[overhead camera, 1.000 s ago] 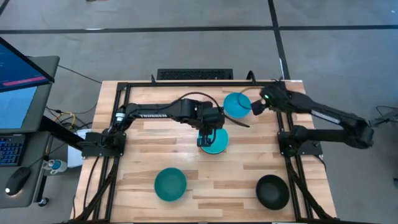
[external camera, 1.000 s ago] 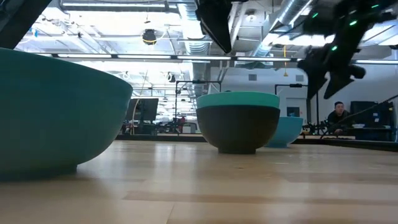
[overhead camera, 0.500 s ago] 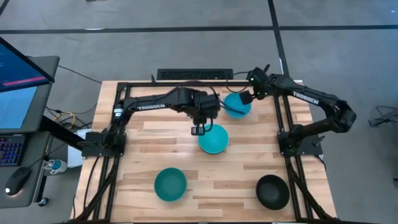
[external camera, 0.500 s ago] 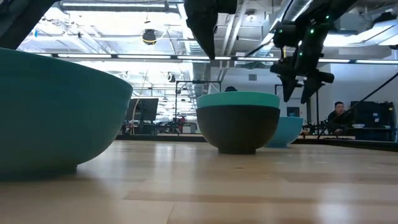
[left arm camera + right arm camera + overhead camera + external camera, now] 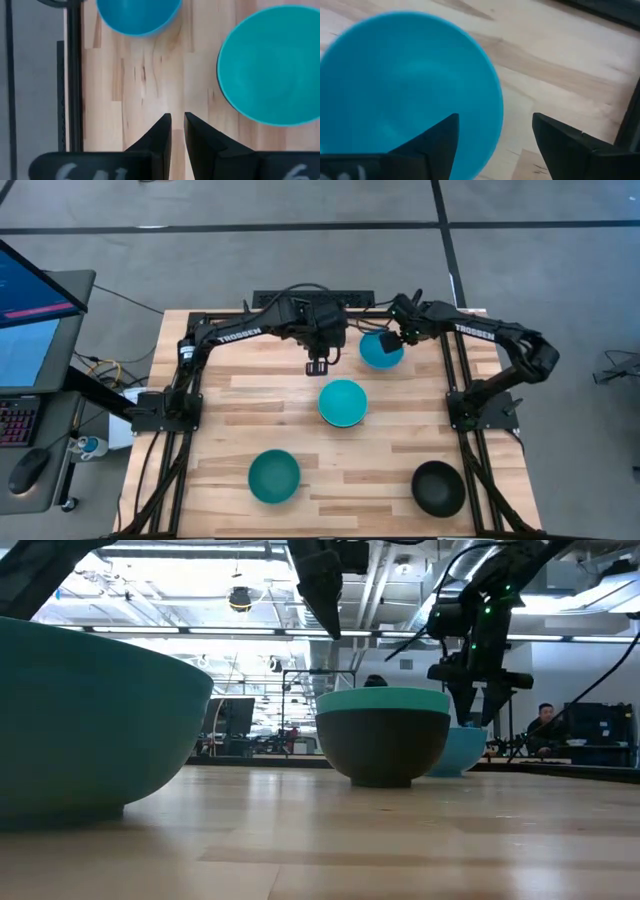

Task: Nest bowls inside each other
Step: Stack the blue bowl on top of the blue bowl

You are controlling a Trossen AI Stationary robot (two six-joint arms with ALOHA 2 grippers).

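A cyan-blue bowl nested in a black bowl (image 5: 343, 403) stands at the table's middle; the low view shows the black wall under the cyan rim (image 5: 382, 735). A second cyan-blue bowl (image 5: 378, 352) stands near the far edge. A teal-green bowl (image 5: 274, 476) and a black bowl (image 5: 438, 488) stand near the front. My left gripper (image 5: 318, 367) hangs over bare wood between the two cyan bowls, its fingers (image 5: 165, 131) a narrow gap apart and empty. My right gripper (image 5: 394, 340) is open over the far bowl's right rim (image 5: 496, 112), one finger inside the rim and one outside.
A black frame (image 5: 300, 317) runs round the table's far and side edges, close behind the far cyan bowl. There is bare wood at the table's left (image 5: 240, 410) and between the two front bowls (image 5: 355, 480). A person (image 5: 545, 725) sits in the room beyond.
My left gripper has drawn away from the nested bowls at the middle, rising and going toward the table's far edge; the bowls stay put. My right gripper has gone left and down to the far cyan bowl's rim.
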